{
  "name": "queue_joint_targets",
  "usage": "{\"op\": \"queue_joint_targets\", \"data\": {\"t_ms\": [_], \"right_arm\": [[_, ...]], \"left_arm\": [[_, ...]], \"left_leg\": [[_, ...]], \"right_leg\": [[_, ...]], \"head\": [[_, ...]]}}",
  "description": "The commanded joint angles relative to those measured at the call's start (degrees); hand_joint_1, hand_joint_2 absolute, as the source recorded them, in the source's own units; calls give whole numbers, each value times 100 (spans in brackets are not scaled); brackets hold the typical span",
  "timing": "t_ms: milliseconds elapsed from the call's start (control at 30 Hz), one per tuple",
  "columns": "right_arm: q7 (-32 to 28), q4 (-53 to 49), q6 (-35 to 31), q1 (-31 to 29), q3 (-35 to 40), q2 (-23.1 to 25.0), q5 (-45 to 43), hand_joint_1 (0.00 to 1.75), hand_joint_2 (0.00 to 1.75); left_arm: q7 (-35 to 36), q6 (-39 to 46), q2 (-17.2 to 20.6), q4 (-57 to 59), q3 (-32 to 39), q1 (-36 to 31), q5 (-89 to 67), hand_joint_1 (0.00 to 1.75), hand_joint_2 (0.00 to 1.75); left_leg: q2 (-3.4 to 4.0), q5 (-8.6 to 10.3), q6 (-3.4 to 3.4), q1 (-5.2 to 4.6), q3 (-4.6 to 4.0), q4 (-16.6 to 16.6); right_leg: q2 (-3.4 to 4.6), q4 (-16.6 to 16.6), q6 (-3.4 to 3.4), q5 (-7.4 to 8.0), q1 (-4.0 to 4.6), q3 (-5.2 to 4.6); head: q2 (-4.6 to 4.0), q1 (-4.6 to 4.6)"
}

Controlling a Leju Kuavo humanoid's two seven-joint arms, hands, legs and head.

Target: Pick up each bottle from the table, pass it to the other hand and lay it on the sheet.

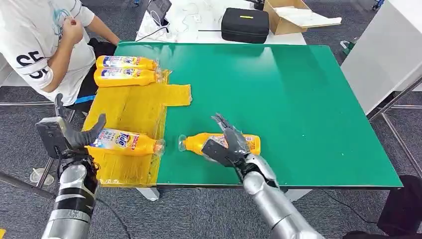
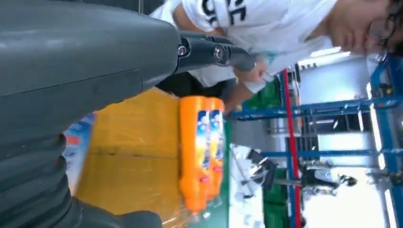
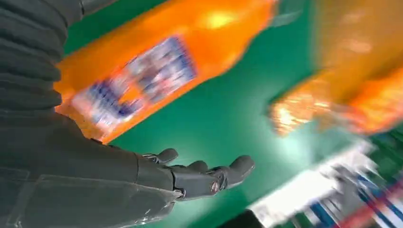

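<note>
An orange bottle [image 1: 219, 142] lies on the green desk [image 1: 298, 109], long axis crosswise, cap toward the yellow sheet [image 1: 132, 112]. The right hand [image 1: 230, 144] spreads over it, fingers apart. The left hand [image 1: 74, 132] is open and empty by another bottle [image 1: 127, 142] on the sheet, near two laid bottles [image 1: 127, 69].

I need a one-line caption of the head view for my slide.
Empty left hand is open beside an orange bottle on the yellow sheet; open right hand reaches at another bottle on the green table.

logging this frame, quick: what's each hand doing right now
Left hand: open and empty, beside the bottle lying on the yellow sheet.
Right hand: open, fingers spread over the bottle on the green table, not gripping it.
</note>
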Motion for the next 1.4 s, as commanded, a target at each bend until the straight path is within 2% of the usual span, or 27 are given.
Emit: {"op": "queue_joint_targets", "data": {"t_ms": [33,300,433,633,900,933,1067,1167,1267,1400], "right_arm": [[221,1376,410,-1149,448,-504,157,0,175],[230,1383,394,-1140,499,-463,180,0,175],[247,1420,409,-1130,545,-459,191,0,175],[5,2011,1061,-1321,798,-422,-33,0,175],[-251,2230,1526,-1479,1066,-411,-228,0,175],[-228,2259,1564,-1518,1150,-434,-202,0,175],[-53,2416,1780,-1818,1586,-618,-76,0,175],[157,2559,2089,-2274,2103,-808,189,0,175],[181,2572,2152,-2345,2146,-819,201,0,175],[262,2621,2419,-2507,2575,-851,299,0,175]], "left_arm": [[26,26,5,260,-367,31,-99,0,175],[26,6,21,335,-420,-13,-152,0,175],[26,17,3,378,-430,-40,-137,0,175],[26,-50,-21,651,-521,-195,-154,0,175],[26,-80,-51,857,-576,-340,-96,0,175],[26,-108,-57,915,-570,-365,-76,0,175],[26,-128,-55,969,-554,-383,-32,0,175],[26,-187,-65,1077,-480,-406,33,0,175],[26,-213,-72,1083,-458,-405,58,0,175],[26,-215,-92,1141,-427,-410,48,0,175]], "left_leg": [[7,-4,5,-1,15,-2],[9,-12,9,2,36,-2],[4,-1,3,4,6,-2],[4,-2,4,3,9,-2],[8,-11,9,2,35,-2],[5,-3,4,4,12,-1],[5,-9,11,2,38,-3],[5,0,4,2,5,1],[4,-4,7,0,16,3],[8,-9,10,0,27,3]], "right_leg": [[1,-2,-5,-3,1,13],[-2,-2,-8,-12,7,33],[-1,-1,-3,-2,7,3],[-2,-1,-5,-3,6,7],[-4,-1,-10,-12,8,33],[-3,-1,-5,-4,7,10],[-9,-3,-10,-11,8,36],[-3,3,-3,-2,4,0],[-6,5,-6,-6,4,13],[-3,4,-8,-11,5,24]], "head": [[0,0],[0,0],[0,2],[0,0],[0,0],[0,0],[0,0],[0,0],[0,0],[0,0]]}}
